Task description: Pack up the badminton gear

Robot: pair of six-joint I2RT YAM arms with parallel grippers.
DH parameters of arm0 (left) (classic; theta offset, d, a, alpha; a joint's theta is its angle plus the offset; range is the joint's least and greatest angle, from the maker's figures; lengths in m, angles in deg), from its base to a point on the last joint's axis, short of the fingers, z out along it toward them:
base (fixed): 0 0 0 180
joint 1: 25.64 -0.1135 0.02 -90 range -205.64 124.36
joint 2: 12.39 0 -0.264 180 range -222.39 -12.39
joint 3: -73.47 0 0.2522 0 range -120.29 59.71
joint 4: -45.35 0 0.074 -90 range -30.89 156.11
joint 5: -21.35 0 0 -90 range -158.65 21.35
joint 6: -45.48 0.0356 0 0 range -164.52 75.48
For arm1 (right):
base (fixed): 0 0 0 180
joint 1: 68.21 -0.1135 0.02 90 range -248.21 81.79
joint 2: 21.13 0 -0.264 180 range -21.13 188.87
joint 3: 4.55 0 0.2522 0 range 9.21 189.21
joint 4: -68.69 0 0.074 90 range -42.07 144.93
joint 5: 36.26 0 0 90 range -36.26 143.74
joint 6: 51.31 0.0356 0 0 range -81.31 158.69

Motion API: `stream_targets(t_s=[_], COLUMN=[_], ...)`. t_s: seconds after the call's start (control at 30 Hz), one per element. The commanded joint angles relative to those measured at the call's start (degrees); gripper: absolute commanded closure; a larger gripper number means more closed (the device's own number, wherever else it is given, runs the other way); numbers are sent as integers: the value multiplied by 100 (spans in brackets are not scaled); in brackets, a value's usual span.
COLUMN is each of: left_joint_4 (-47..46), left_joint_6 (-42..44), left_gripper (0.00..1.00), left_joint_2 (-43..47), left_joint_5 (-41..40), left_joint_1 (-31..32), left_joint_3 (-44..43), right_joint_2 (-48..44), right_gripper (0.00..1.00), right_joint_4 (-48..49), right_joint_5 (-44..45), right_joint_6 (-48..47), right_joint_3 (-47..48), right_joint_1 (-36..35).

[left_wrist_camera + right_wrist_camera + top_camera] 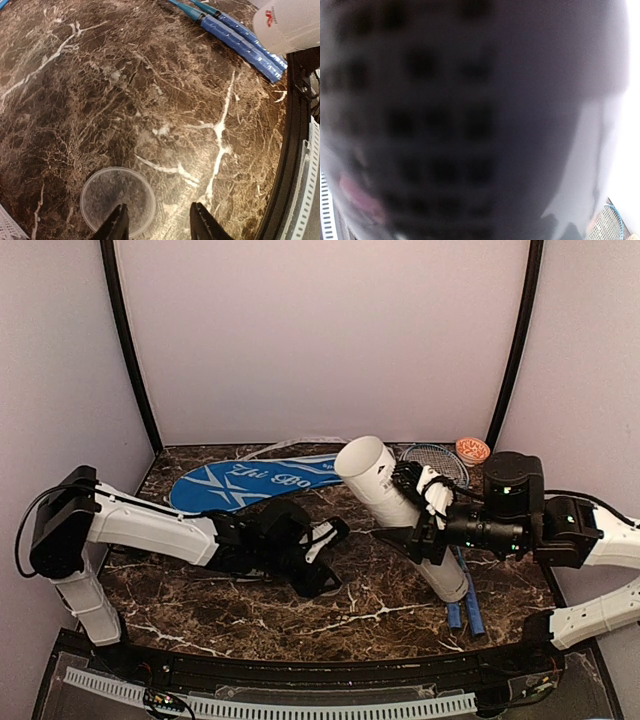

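Note:
The long white tube (400,508) is lifted at a slant over the table's middle right, open end (365,462) up and to the left, with my right gripper (424,510) shut around its middle. In the right wrist view its blurred dark wall (470,120) fills the frame and hides the fingers. Two blue-handled rackets (463,612) lie under the tube, heads (436,460) to the rear. The blue racket cover (255,483) lies flat at the back left. My left gripper (160,225) is open just above the table, its left finger (116,226) over a clear round lid (117,199).
A small orange-patterned bowl (472,449) sits at the back right corner. The racket handles (240,40) and the tube's lower end (292,22) lie beyond the left gripper. The black table rim (290,165) runs down that view's right side.

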Motion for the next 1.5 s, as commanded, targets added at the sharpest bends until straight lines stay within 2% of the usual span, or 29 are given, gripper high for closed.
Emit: stream_targets(t_s=[0.0, 0.17, 0.33, 0.53, 0.77, 1.03, 1.17, 1.33, 1.47], left_joint_4=[187, -91, 424, 559, 228, -546, -716, -505, 456], left_joint_6=[-274, -1008, -1570, -2237, -2601, -2429, -2453, -2644, -2638], left_gripper=[52, 43, 43, 43, 48, 60, 79, 98, 100], left_joint_2=[1088, 2788, 3766, 4172, 4157, 3358, 3141, 3592, 4342], left_joint_5=[491, 808, 746, 718, 790, 1346, 1354, 1045, 560], left_joint_1=[-199, -1008, -2044, -2729, -2800, -2803, -2807, -2800, -2802], left_joint_3=[364, 1576, 2346, 2953, 3473, 3459, 3459, 3539, 3355], right_joint_2=[13, 102, 201, 283, 337, 479, 495, 480, 481], right_gripper=[45, 45, 45, 45, 45, 45, 45, 45, 45], right_joint_4=[373, 422, 494, 470, 438, 481, 480, 459, 465], right_joint_5=[31, -45, -125, -135, -150, -191, -199, -201, -194], right_joint_6=[79, 80, 71, 78, 106, 89, 97, 98, 87], right_joint_3=[-57, -77, -89, -20, -9, 43, 65, 42, -3], right_joint_1=[27, 21, 20, 26, 27, 22, 23, 21, 21])
